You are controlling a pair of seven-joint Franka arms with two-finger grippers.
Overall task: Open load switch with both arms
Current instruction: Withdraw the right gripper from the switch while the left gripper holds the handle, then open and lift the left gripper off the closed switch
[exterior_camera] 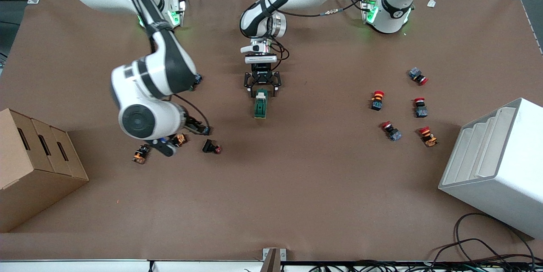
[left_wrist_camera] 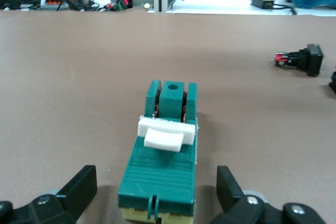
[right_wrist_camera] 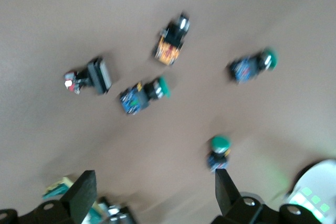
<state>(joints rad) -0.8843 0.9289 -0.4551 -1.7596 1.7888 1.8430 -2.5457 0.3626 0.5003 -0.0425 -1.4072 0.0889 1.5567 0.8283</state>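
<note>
Left claw (exterior_camera: 262,89) open astride ribbed green load switch (exterior_camera: 261,104), blocky white lever.

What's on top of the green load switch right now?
On the load switch, a white lever piece lies across its top. The open left gripper straddles its end. Whatever is beneath the lever is covered. The right gripper hovers over scattered pushbuttons.

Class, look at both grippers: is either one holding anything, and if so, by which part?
Nothing is held. The left gripper stands open astride one end of the load switch, fingers apart from it. The right gripper is open over pushbuttons.
</note>
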